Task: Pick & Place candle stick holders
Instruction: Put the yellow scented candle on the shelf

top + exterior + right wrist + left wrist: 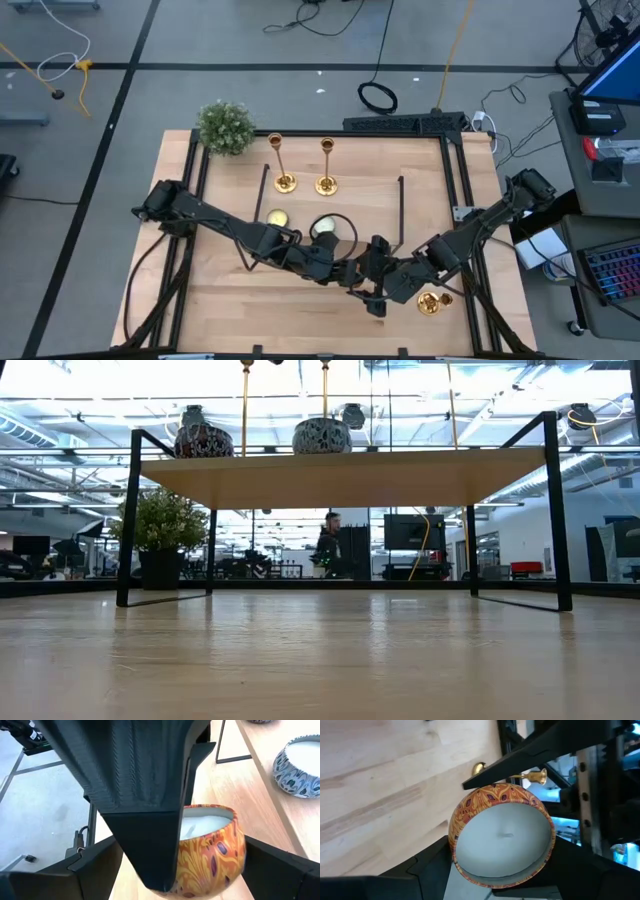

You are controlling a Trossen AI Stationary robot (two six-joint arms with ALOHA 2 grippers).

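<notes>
Left gripper [502,885] | fingers clamped on orange patterned candle tin [502,840], lower centre, apparently for handover | right gripper [192,870] fingers apart around it | two candlesticks [284,165] upright on shelf [380,190], third [430,302] lying on desk [230,310] lower right.

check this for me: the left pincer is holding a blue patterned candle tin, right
Not quite. The left pincer is holding a candle tin, but its pattern is orange, not blue. The left wrist view shows this.
</notes>
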